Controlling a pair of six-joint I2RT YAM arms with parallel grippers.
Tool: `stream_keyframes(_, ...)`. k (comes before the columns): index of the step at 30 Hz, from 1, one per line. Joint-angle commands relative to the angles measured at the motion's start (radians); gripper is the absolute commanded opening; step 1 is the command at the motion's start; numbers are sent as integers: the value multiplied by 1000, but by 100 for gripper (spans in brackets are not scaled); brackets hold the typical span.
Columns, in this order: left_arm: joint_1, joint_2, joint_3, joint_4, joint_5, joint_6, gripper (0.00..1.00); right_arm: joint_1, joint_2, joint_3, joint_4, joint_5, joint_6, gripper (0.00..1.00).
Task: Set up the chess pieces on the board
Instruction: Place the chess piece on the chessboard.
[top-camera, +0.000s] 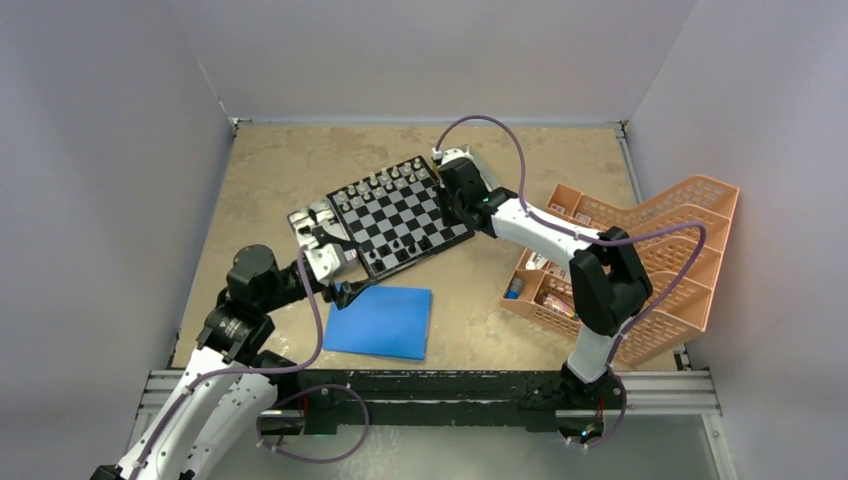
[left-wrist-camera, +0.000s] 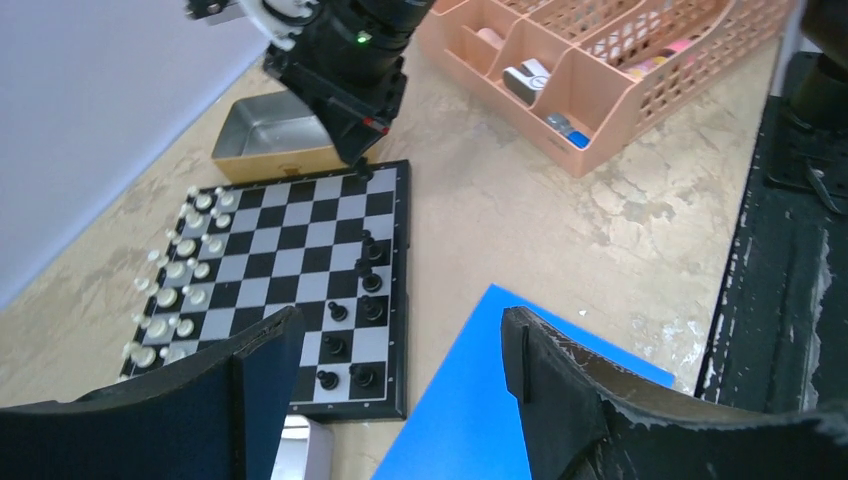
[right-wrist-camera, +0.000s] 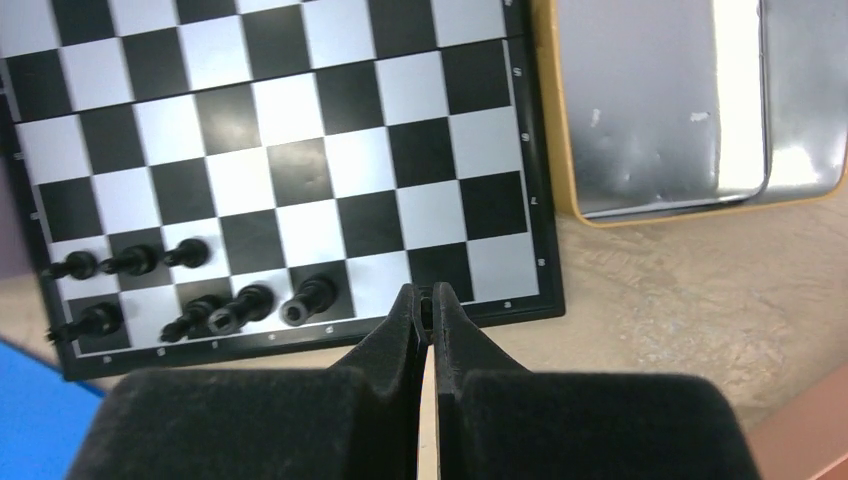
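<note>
Two ranks of silvery-white chess pieces (left-wrist-camera: 175, 270) stood filled along the far edge of the board (top-camera: 400, 215), which lay skewed near the middle of the table (top-camera: 270, 170). We counted about eight black pieces (right-wrist-camera: 250, 300) along the opposite, near edge, bunched toward the corner beside the blue sheet (top-camera: 385, 320). The squares toward the other corner of that edge were bare. We found the right gripper (right-wrist-camera: 428, 310) over that bare end, its tips at the board's rim roughly one square in from the corner, fingers pressed together. We could not tell whether a tiny piece sat pinched between them. The left gripper (left-wrist-camera: 402, 330) hovered where the board met the blue sheet, at the filled end, its jaws wide apart and holding nothing. We judged the black back rank to be the step in hand. Its long axis ran along the near edge from the right gripper toward the left one, and the right arm was plainly nearer the vacant squares. A metal tray (right-wrist-camera: 650, 110) lay just beside that corner.
</note>
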Motion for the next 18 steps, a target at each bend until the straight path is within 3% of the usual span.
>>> stream_keyframes(1,-4,-4,34,35,-128,-101,72,-23,17,41,7,33,-5,0)
stream_keyframes(18,-5,-35,51,-12,-149,-60,72,-40,110,46,40,-11,15,0)
